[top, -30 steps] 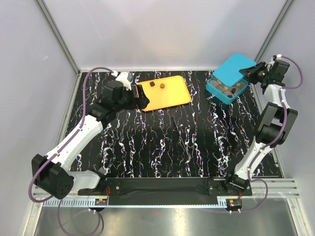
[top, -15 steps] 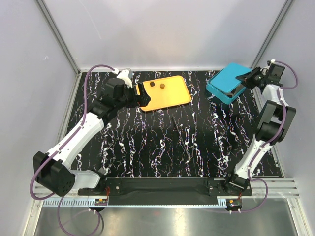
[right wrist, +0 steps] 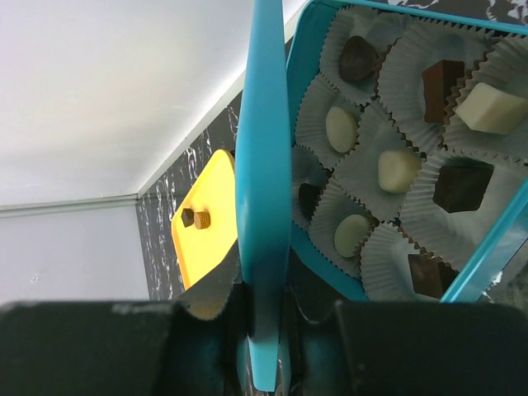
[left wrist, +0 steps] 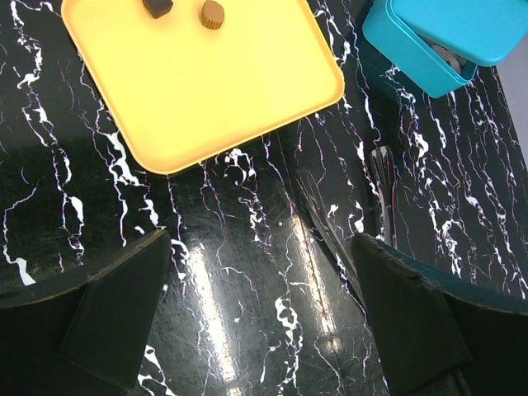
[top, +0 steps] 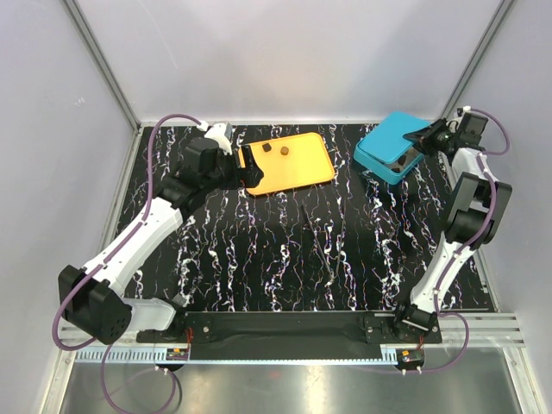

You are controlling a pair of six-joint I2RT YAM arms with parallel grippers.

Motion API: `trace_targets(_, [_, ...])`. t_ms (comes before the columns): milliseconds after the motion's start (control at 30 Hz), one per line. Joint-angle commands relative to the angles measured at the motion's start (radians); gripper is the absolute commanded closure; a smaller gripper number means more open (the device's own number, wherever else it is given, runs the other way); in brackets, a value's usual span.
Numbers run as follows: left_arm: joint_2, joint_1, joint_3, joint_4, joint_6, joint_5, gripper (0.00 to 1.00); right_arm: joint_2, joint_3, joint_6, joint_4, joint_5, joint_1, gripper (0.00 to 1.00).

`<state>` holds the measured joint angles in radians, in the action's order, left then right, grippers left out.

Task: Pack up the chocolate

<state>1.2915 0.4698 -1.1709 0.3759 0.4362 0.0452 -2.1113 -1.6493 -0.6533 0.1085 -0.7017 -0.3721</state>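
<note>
Tabletop [left wrist: 239, 289] under my left wrist: glossy black, marble-veined. Orange tray [left wrist: 206, 91]: smooth matt plastic. Teal lid [right wrist: 262, 165]: smooth plastic. Cups [right wrist: 371, 136]: pleated paper. Chocolate [right wrist: 462, 186]: smooth.

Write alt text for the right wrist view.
The right gripper pinches a teal lid edge-on, beside the teal box, whose paper cups hold dark and white chocolates. Beyond, two more chocolates sit on a tray.
</note>
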Motion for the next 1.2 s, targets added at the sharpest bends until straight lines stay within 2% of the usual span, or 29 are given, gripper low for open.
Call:
trace_targets(0, [-0.011, 0.003, 0.001, -0.035, -0.019, -0.015, 0.02, 0.011, -0.014, -0.026, -0.061, -0.068, 0.028, 1.0])
trace_targets(400, [0.014, 0.003, -0.006, -0.054, -0.013, -0.001, 0.02, 0.037, 0.011, -0.005, -0.015, -0.101, 0.044, 1.0])
trace_targets(600, [0.071, 0.003, -0.116, -0.055, 0.006, 0.018, 0.02, 0.082, 0.016, 0.035, 0.046, -0.044, 0.042, 1.0])
trace_targets(767, [0.189, 0.003, -0.245, -0.132, 0.013, 0.005, 0.02, 0.097, 0.011, -0.074, -0.081, -0.096, 0.042, 1.0])
trace_targets(900, [0.296, 0.003, -0.366, -0.153, 0.035, 0.053, 0.02, 0.088, 0.005, -0.129, -0.15, -0.13, 0.041, 1.0])
trace_targets(1167, [0.39, 0.003, -0.372, -0.201, 0.068, 0.094, 0.02, 0.024, 0.0, -0.215, -0.269, -0.179, 0.041, 1.0])
